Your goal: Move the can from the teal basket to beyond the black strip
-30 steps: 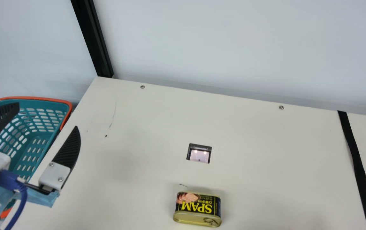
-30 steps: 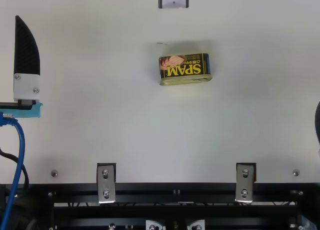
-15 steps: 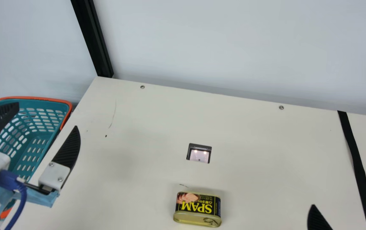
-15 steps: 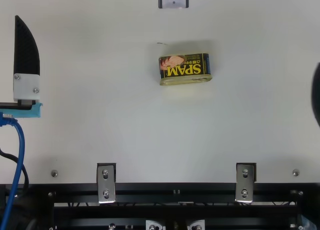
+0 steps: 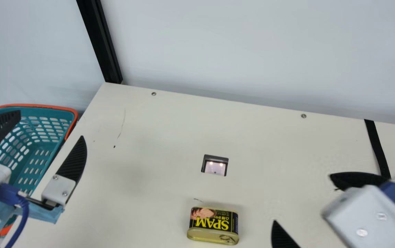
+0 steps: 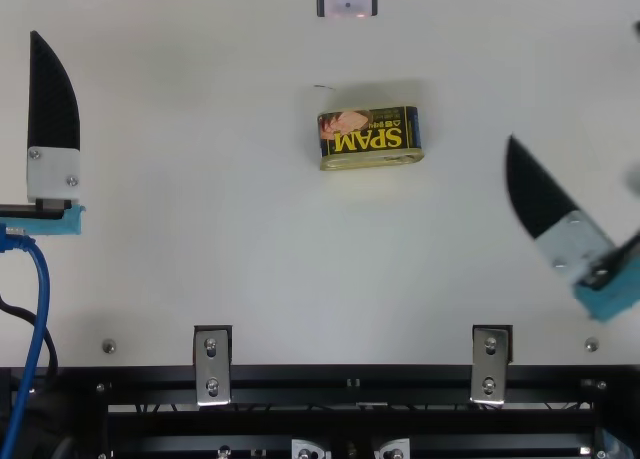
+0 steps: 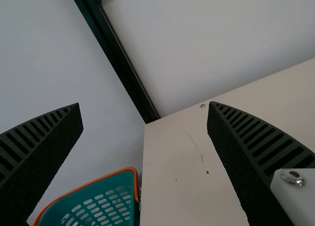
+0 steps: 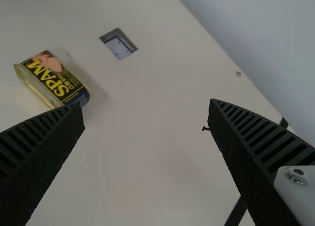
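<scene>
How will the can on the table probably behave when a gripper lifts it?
The can should feel stiff, since its body looks like metal. Its lid, with a pull ring, looks closed, so it may be heavy for its size. Lying on a broad flat side, it seems unlikely to roll.

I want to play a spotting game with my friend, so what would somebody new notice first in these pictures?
Probably the bright black-and-yellow can on the cream table, low in the middle of the main view. Next might be the open right gripper, at the lower right, and the teal basket with its orange rim, at the far left.
</scene>
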Controlling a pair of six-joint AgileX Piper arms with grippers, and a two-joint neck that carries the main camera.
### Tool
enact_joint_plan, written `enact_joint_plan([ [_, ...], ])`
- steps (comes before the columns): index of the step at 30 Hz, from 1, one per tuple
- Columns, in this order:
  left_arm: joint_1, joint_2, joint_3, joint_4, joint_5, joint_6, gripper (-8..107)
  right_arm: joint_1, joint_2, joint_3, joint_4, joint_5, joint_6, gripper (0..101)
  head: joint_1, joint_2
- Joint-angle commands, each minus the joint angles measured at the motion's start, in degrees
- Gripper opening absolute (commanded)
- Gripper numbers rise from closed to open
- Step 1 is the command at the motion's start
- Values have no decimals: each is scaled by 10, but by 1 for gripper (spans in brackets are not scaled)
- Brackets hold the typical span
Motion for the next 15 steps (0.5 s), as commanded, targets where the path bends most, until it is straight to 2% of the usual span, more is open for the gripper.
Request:
enact_joint_plan([
  [1,0,0,0,0,0,0,90,53,28,-5,-18,3,11,101,-2,-2],
  [3,0,0,0,0,0,0,90,73,47,-11,-40,0,31,101,-2,-2],
  [4,0,0,0,0,0,0,90,43,31,-8,-21,3,16,101,-2,-2],
  [7,0,0,0,0,0,0,90,72,49,-11,-37,-1,31,101,-2,-2],
  [11,0,0,0,0,0,0,90,76,50,-11,-40,0,35,101,-2,-2],
  [15,0,0,0,0,0,0,90,84,46,0,-22,2,21,101,-2,-2],
])
